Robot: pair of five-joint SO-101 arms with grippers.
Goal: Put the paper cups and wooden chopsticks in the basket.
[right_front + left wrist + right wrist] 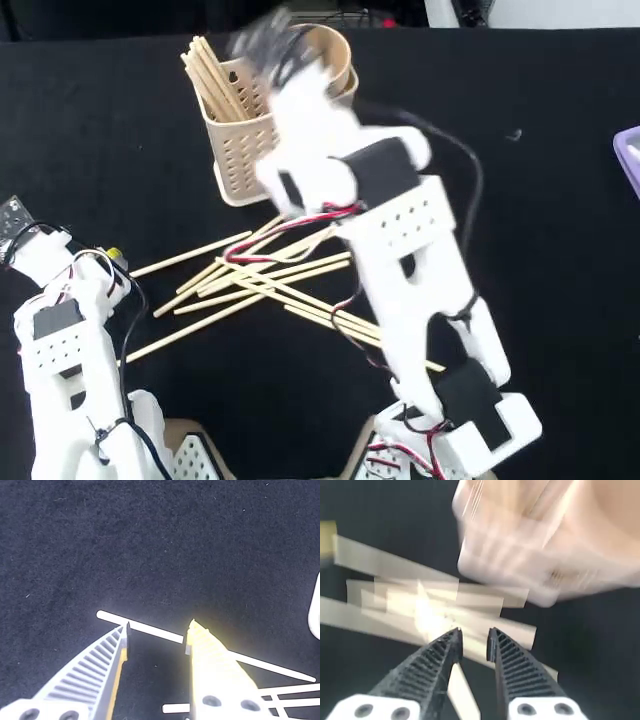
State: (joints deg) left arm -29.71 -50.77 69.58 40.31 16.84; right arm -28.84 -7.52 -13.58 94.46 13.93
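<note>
A beige slotted basket stands at the back of the black table. It holds several wooden chopsticks and a paper cup. More chopsticks lie scattered on the table in front of it. My right gripper hangs blurred beside the basket. In the right wrist view the right gripper is narrowly open with nothing gripped, above the loose chopsticks and beside the basket. My left gripper is open low over the table, with one chopstick lying across just past its fingertips.
A purple object sits at the table's right edge. The right arm stretches over the scattered chopsticks, hiding some. The left arm stands at the front left. Black cloth covers the table.
</note>
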